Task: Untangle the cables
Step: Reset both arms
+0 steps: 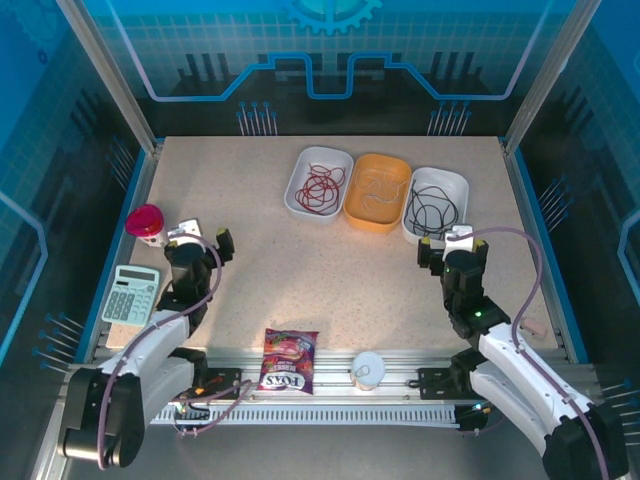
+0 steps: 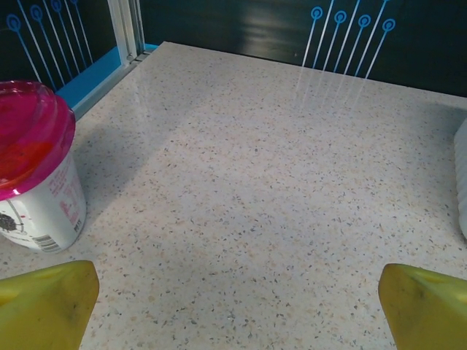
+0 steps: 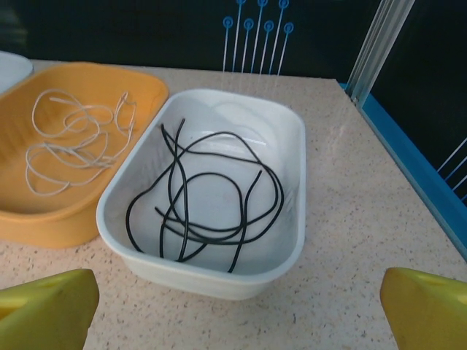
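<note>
Top view: red cables (image 1: pixel 318 186) lie in a white tray (image 1: pixel 291 200) left of the orange tray (image 1: pixel 377 228), whitish cables (image 1: pixel 378 190) inside it, black cables (image 1: pixel 435 208) just right of it, so the sorting looks finished. Left wrist: left gripper (image 2: pixel 238 292) spread, empty. Right wrist: right gripper (image 3: pixel 238 292) spread, empty, near the black strands.

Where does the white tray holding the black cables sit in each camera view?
Top external: the white tray is rightmost in the row of three trays at the far side, with the black cables coiled inside.
Right wrist: mid-frame, tray and cables seen close up.
Left wrist: looks toward the pink-lidded tub instead.
Shared landmark: the orange tray directly beside it on its left.
</note>
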